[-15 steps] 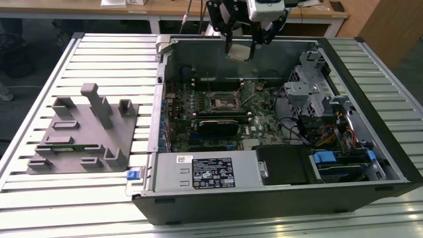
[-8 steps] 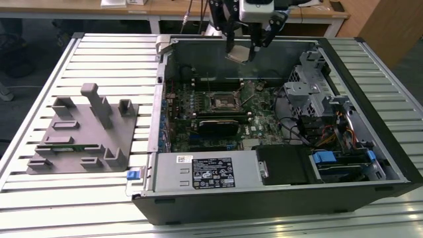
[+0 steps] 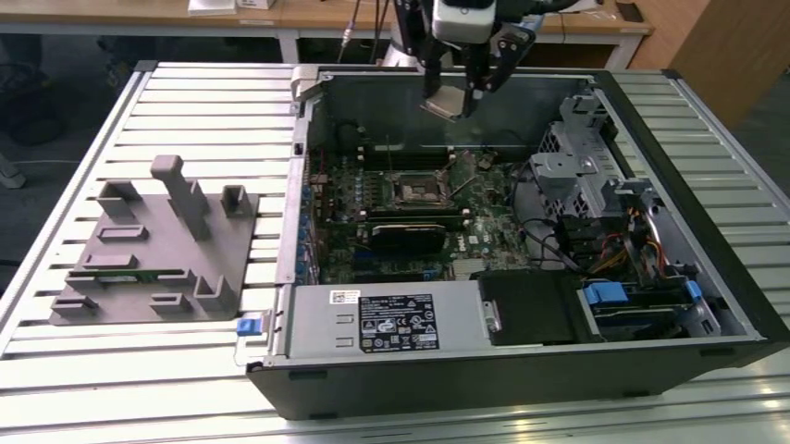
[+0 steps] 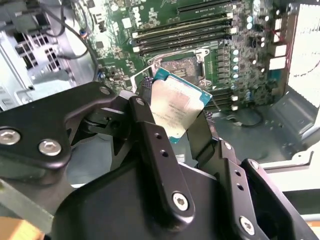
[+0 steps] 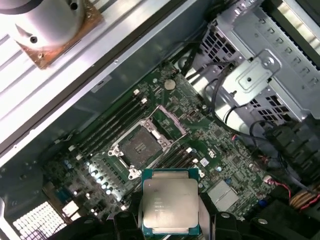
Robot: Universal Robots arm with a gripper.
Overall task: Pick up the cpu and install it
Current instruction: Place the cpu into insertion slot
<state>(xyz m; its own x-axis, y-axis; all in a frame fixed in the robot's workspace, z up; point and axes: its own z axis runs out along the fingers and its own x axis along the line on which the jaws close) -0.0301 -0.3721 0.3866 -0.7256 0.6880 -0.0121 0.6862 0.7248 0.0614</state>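
Observation:
My gripper (image 3: 452, 92) hangs over the far side of the open computer case, shut on the cpu (image 3: 447, 104). In both wrist views the cpu (image 4: 176, 106) (image 5: 170, 204) is a flat square chip with a silvery top and a thin teal rim, pinched at two opposite edges between the black fingers (image 4: 150, 131). It sits well above the motherboard, tilted in the exterior view. The black square socket (image 3: 413, 190) (image 5: 135, 145) (image 4: 187, 67) lies below on the green board, its dark centre bare, apart from the chip.
The case (image 3: 691, 305) lies on its side on a slatted metal table (image 3: 185, 102). A grey tray (image 3: 154, 250) with upright posts stands on the exterior view's left. A metal drive cage (image 3: 580, 166) (image 5: 260, 75), cables and a power supply (image 3: 388, 319) crowd the case.

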